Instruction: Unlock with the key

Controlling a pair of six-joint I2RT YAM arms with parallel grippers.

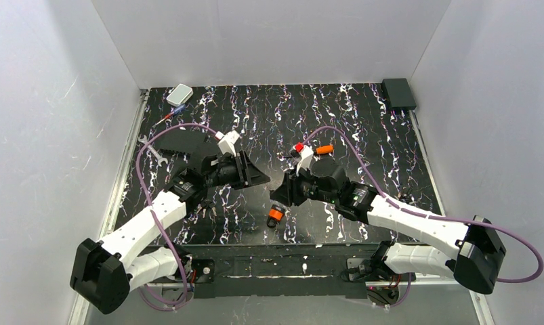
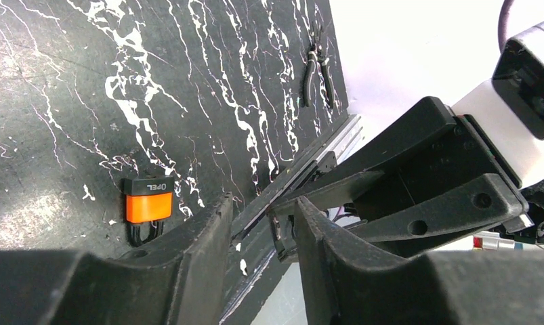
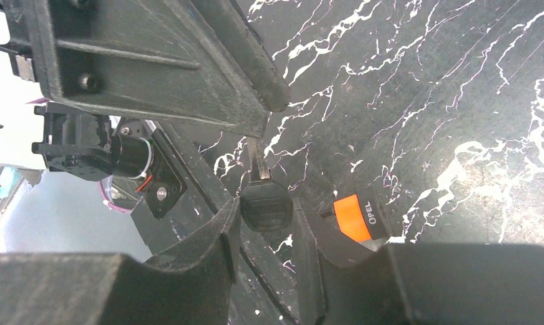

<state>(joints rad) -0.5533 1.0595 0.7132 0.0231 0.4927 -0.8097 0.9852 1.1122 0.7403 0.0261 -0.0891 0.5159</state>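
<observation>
The key (image 3: 265, 204), with a rounded black head and a short pale blade, is gripped by its head between my right gripper's (image 3: 265, 220) fingertips, blade pointing away towards the left gripper's fingers. The small orange padlock (image 1: 276, 216) with a black OPEL band lies on the table just beside and below the key; it also shows in the right wrist view (image 3: 356, 217) and the left wrist view (image 2: 148, 203). My left gripper (image 2: 262, 230) is open, facing the right gripper (image 1: 283, 189) tip to tip above the table. The key shows edge-on (image 2: 281, 235) next to its right finger.
A silver wrench (image 1: 150, 149) lies at the left. A white box (image 1: 179, 94) and a thin tool (image 1: 169, 116) sit at the back left, and a black box (image 1: 398, 93) at the back right. A small orange item lies behind the right arm. Black pliers (image 2: 318, 74) lie near the front edge.
</observation>
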